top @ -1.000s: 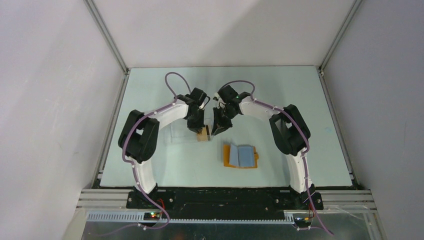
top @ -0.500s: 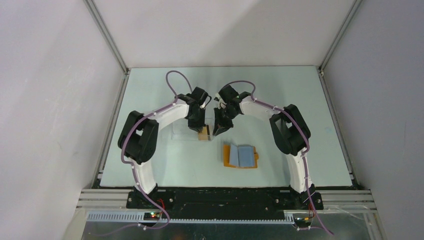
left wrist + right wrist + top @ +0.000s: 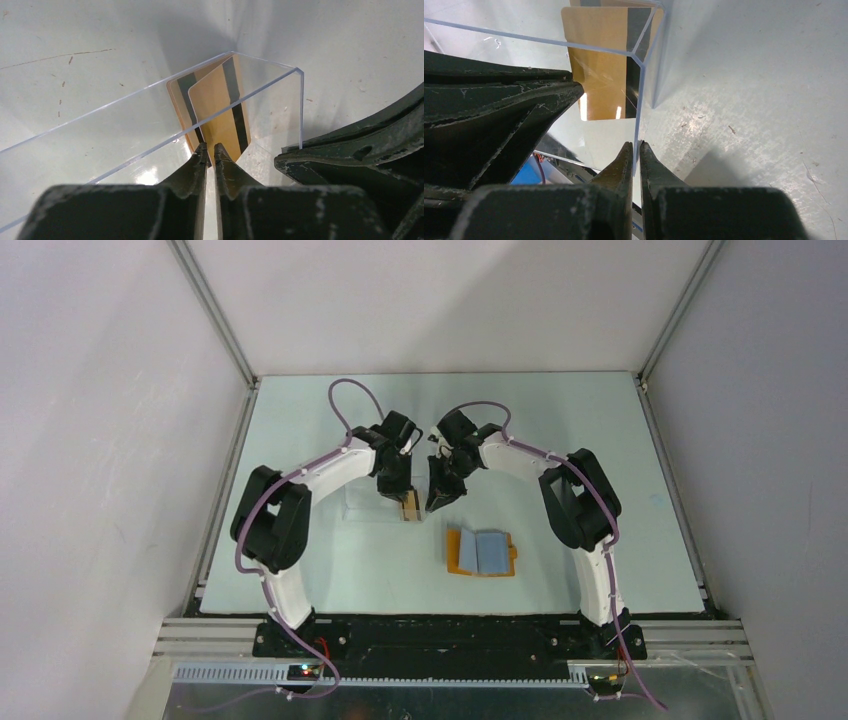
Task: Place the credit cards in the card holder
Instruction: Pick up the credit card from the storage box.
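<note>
Matte pale-green surface (image 3: 600,440), scuffed and speckled up close, boxed in by plain white walls (image 3: 450,300) with aluminium corner rails (image 3: 215,315). At centre, left end effector (image 3: 210,152) clenched on the lower edge of the front one of two thin, glossy tan-orange credit cards (image 3: 215,107) with dark stripes, upright inside a rigid clear plastic case (image 3: 272,107); right end effector (image 3: 636,150) pinched tight on that case's corner wall. Nearer the arm bases and apart from the case, card holder (image 3: 481,553) lying open and flat, orange-mustard with two blue panels.
</note>
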